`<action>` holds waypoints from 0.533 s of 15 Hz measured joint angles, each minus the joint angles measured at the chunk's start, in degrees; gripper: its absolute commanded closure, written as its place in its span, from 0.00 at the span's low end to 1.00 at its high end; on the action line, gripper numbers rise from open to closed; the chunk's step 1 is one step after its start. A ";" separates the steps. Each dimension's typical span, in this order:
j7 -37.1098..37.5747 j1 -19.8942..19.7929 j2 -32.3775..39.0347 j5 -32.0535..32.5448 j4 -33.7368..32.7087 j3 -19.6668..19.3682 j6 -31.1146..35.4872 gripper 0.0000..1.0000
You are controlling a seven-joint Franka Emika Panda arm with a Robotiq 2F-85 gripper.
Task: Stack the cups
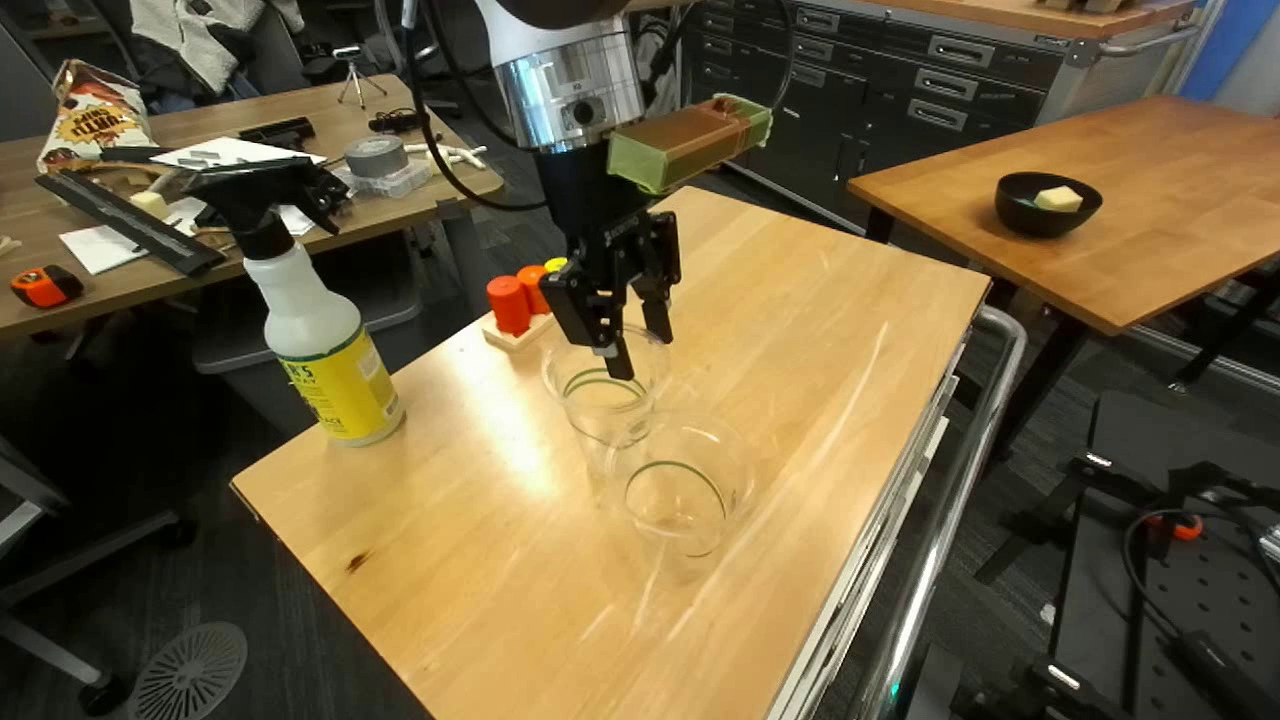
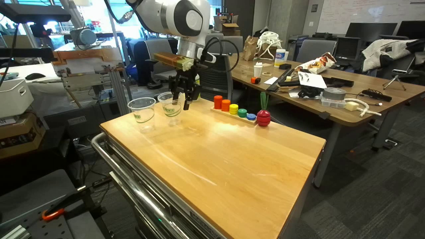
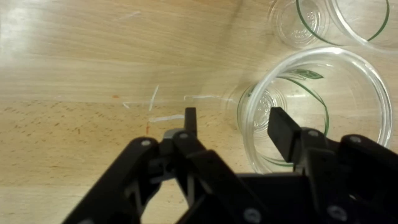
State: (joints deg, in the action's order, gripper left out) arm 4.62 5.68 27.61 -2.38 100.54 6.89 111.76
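Observation:
Two clear plastic cups stand upright and apart as seen from above. The cup by the gripper [image 1: 600, 415] [image 2: 171, 113] shows in both exterior views. It also shows in the wrist view [image 3: 311, 105]. The other cup [image 1: 685, 500] [image 2: 142, 114] stands beside it and is cut off at the top right of the wrist view [image 3: 342, 23]. A third cup does not show separately; I cannot tell if one is nested. My gripper [image 1: 640, 350] [image 2: 181, 103] [image 3: 233, 113] is open. Its right finger overlaps the nearer cup's mouth; its left finger is outside the rim. Contact is unclear.
Rainbow-coloured pieces [image 1: 508, 305] [image 2: 233, 109] stand in a row on a wooden base near the table's edge. A red beet-like toy [image 2: 264, 118] is at the row's end. A yellow spray bottle [image 1: 345, 385] stands at a table edge. A metal rail [image 1: 960, 540] [image 2: 132, 182] runs alongside.

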 measured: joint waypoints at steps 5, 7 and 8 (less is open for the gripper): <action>0.00 -1.14 1.50 -5.14 -2.49 -0.16 -0.44 1.00; 0.00 -1.47 1.52 -6.64 -3.04 -0.16 -0.41 1.00; 0.00 -1.60 1.50 -7.40 -3.31 -0.17 -0.40 0.98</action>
State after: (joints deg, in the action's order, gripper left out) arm 4.62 4.08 29.11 -9.78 97.23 6.73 111.36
